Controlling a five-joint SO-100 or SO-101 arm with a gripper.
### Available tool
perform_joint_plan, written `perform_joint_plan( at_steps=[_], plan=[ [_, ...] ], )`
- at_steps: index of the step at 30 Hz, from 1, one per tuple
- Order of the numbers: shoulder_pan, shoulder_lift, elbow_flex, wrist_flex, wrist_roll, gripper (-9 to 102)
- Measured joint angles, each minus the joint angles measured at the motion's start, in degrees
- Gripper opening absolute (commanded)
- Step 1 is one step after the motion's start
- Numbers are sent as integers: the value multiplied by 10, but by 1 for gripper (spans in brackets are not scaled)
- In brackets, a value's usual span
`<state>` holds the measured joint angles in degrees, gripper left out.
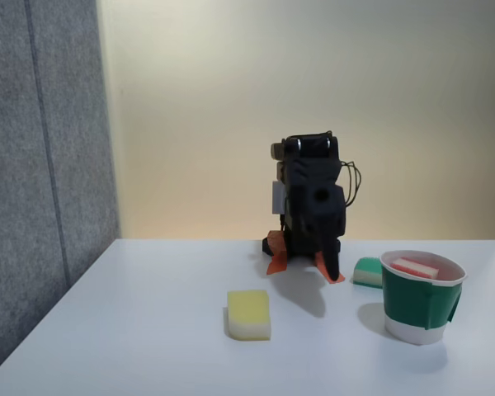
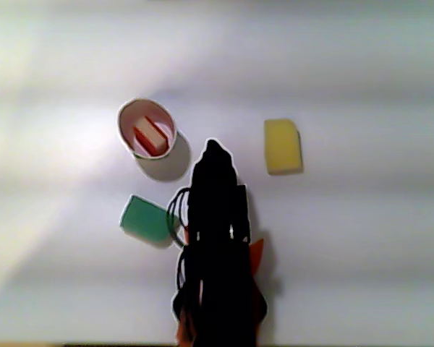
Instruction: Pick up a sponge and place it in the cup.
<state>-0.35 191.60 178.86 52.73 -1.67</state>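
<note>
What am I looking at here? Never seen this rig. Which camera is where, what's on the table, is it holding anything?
The black thing is a small robot arm, folded back over its base on a white table. The fixed view looks at it from the front at table height; the other view looks straight down.

Its gripper points down near the table; nothing shows in it, but whether it is open or shut cannot be told.

On the table: a green paper cup with the red-and-white sponge already inside, a yellow sponge lying apart, and a green sponge beside the arm.

No legible txt or labels.
</note>
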Motion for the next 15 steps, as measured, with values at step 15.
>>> perform_joint_plan(
  at_steps=[15],
  plan=[
    [23,5,38,171,-52,0]
  ],
)
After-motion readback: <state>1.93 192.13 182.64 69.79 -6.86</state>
